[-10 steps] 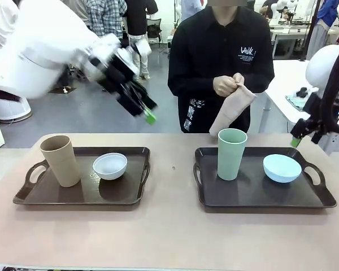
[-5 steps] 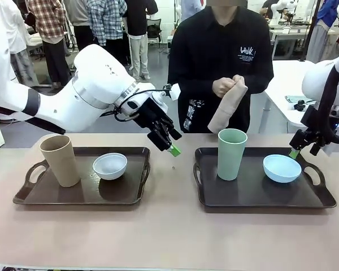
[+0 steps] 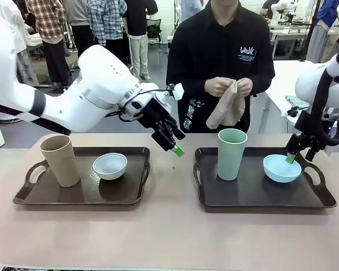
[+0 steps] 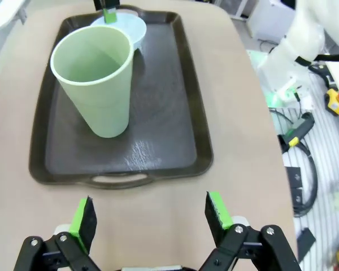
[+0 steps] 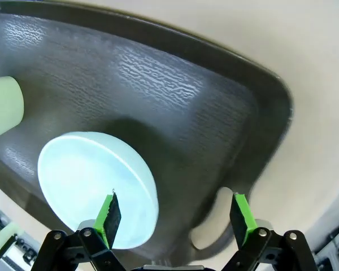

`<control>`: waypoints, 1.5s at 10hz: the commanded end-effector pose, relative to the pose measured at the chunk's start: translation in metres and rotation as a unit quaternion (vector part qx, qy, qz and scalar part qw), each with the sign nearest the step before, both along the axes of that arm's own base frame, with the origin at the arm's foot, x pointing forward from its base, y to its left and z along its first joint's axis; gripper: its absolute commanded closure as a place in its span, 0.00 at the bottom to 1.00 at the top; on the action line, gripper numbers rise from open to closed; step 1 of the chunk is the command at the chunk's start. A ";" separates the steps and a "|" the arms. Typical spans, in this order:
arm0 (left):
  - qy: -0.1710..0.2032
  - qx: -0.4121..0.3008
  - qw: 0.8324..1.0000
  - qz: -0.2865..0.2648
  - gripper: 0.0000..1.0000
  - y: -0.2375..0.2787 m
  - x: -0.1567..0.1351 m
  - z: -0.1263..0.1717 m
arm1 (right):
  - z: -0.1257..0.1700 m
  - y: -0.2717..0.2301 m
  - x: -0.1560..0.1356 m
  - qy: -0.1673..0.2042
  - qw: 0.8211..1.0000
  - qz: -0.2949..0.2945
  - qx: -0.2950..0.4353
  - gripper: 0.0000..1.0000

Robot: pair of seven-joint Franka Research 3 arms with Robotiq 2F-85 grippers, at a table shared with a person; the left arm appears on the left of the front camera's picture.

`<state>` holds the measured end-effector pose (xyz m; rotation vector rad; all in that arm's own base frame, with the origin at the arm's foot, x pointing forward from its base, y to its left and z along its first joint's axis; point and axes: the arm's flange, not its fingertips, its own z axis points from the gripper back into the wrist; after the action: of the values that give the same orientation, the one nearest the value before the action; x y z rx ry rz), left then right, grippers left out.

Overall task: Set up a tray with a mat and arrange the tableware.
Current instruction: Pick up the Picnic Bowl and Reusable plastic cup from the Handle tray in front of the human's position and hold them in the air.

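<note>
Two dark trays lie side by side. On the left tray (image 3: 45,195) stand a tan cup (image 3: 60,160) and a white bowl (image 3: 109,166). The right tray (image 3: 254,195) carries a pale green cup (image 3: 231,153) and a light blue bowl (image 3: 282,168). My left gripper (image 3: 177,148) hangs open above the gap between the trays, facing the green cup (image 4: 96,84); in its own wrist view it (image 4: 152,217) holds nothing. My right gripper (image 3: 292,158) is open, its jaws astride the blue bowl's (image 5: 85,180) far right rim. The person holds a beige mat (image 3: 226,110) in both hands.
The person stands at the table's far edge behind the right tray (image 4: 175,141). Bare tabletop (image 3: 169,231) runs along the near side and between the trays. The tray's handle cut-out (image 5: 212,223) lies just beside the blue bowl.
My left arm swung down from the upper left to the gap between the trays. My right gripper dropped onto the blue bowl's rim. The person shifted their hold on the mat.
</note>
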<state>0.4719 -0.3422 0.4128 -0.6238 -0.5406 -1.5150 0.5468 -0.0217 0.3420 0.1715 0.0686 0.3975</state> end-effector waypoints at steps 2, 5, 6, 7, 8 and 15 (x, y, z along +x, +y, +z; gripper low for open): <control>0.004 -0.015 1.000 0.025 0.00 -0.008 0.026 -0.017 | 0.008 0.016 -0.006 0.007 0.999 -0.041 -0.023 0.00; 0.001 -0.005 1.000 0.023 0.00 -0.009 0.027 -0.023 | 0.006 0.014 -0.001 0.005 0.999 -0.042 -0.005 0.00; -0.001 -0.021 0.999 0.038 0.00 -0.010 0.036 -0.023 | 0.006 0.014 -0.001 0.005 0.999 -0.042 -0.005 0.00; 0.057 -0.011 0.998 -0.030 0.00 0.000 0.039 -0.015 | 0.006 0.014 -0.001 0.005 0.999 -0.042 -0.005 0.00; 0.058 -0.031 0.995 -0.074 0.00 -0.012 0.046 -0.020 | 0.006 0.014 -0.001 0.005 0.999 -0.042 -0.005 0.00; -0.041 -0.017 0.999 0.025 0.00 -0.093 0.049 -0.076 | 0.006 0.015 -0.004 0.002 0.999 -0.043 -0.007 0.00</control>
<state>0.5197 -0.4322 0.3358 -0.5592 -0.6452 -1.5156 0.5448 -0.0069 0.3491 0.1599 0.0682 0.3016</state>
